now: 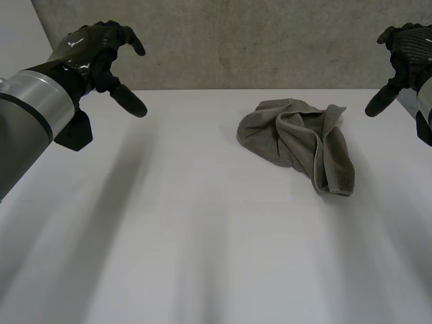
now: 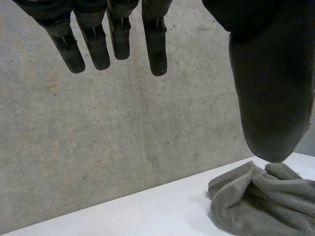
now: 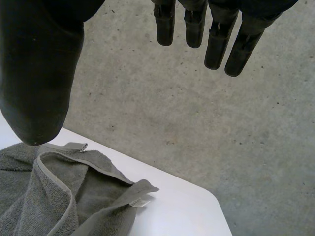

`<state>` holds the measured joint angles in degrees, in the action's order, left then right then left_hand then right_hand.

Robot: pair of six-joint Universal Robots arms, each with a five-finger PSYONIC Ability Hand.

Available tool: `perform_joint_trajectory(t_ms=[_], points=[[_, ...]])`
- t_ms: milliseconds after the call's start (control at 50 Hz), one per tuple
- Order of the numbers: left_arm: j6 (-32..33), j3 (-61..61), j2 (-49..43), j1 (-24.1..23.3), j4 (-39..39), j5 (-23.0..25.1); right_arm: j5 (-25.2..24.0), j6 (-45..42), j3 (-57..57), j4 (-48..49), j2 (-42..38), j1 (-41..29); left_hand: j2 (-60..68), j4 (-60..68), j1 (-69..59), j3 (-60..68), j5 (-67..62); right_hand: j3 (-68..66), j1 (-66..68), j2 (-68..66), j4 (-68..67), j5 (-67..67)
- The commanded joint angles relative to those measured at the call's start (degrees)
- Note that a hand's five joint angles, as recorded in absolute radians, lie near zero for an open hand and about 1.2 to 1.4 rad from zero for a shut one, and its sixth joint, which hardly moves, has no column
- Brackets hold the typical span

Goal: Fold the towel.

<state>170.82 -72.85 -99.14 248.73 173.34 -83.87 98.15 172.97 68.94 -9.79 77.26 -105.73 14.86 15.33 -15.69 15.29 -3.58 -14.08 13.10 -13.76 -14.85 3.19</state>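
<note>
A grey-green towel (image 1: 300, 138) lies crumpled in a loose heap on the white table (image 1: 175, 223), right of centre toward the far edge. My left hand (image 1: 101, 54) hovers high above the table's far left, open with curved fingers and holding nothing. At the far right my right hand (image 1: 403, 57) also hangs in the air, open and empty. In the left wrist view the towel (image 2: 266, 201) lies on the table beyond the thumb (image 2: 270, 78). In the right wrist view the towel (image 3: 54, 196) lies below the thumb (image 3: 37, 73), with a hemmed edge and a small label showing.
A bare concrete wall (image 1: 256, 40) rises right behind the table's far edge. The white table stretches wide in front of and left of the towel.
</note>
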Motion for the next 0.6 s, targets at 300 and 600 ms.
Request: perform_joint_trajectory(t_ms=[300,600], points=[[0.0,-2.3,-0.8,-0.4,2.0,-0.2,-1.2,0.3,1.5,-0.8,-0.6,0.0,-3.6,-4.1,4.5,-4.1,2.4,4.1,-3.1,3.8,4.8,-3.2],[0.1,-9.5,-7.0,-0.5,20.5,5.6,-9.7,9.0,-10.5,1.0,-20.9,-0.4,-3.6,-4.1,4.5,-4.1,2.4,4.1,-3.1,3.8,4.8,-3.2]])
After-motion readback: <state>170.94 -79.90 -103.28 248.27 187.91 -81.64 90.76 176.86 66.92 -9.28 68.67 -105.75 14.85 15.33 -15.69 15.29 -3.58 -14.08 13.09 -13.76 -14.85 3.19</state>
